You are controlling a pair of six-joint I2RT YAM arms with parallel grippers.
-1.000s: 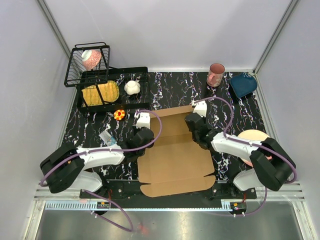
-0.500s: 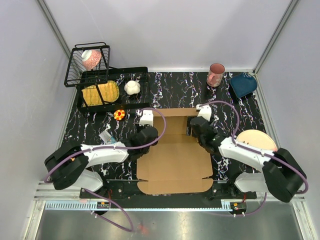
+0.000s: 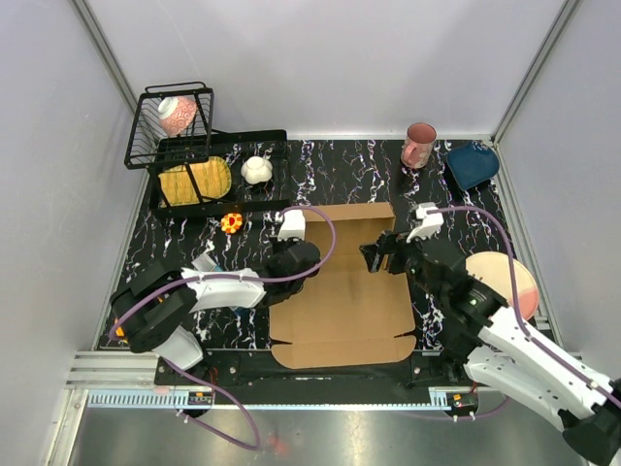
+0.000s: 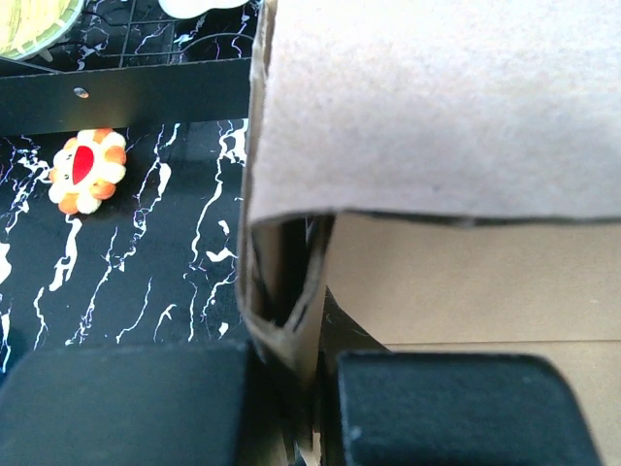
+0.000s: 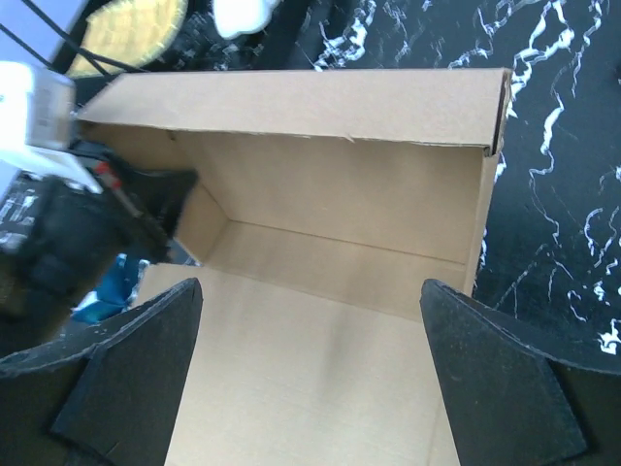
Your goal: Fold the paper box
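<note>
The paper box (image 3: pixel 340 306) is plain brown cardboard in the middle of the table, its far wall raised and a flap folded over along the back. My left gripper (image 3: pixel 297 262) is shut on the box's left wall. In the left wrist view the folded cardboard edge (image 4: pixel 291 311) is pinched between the left gripper's (image 4: pixel 315 408) black pads. My right gripper (image 3: pixel 380 254) hovers over the box's right side, open. In the right wrist view the right gripper's (image 5: pixel 310 388) fingers stand wide apart above the box floor (image 5: pixel 320 379), holding nothing.
A black rack (image 3: pixel 277 199) with a yellow plate (image 3: pixel 194 180) and a white object (image 3: pixel 256 170) stands at the back left, beside a wire basket (image 3: pixel 170 121). A flower toy (image 3: pixel 231 222) lies near the box's left corner. A pink mug (image 3: pixel 419 144), blue dish (image 3: pixel 473 163) and pale plate (image 3: pixel 500 272) sit at the right.
My right gripper opened, let go of the box's right wall and rose. The left gripper kept its grip and shifted slightly right with the wall.
</note>
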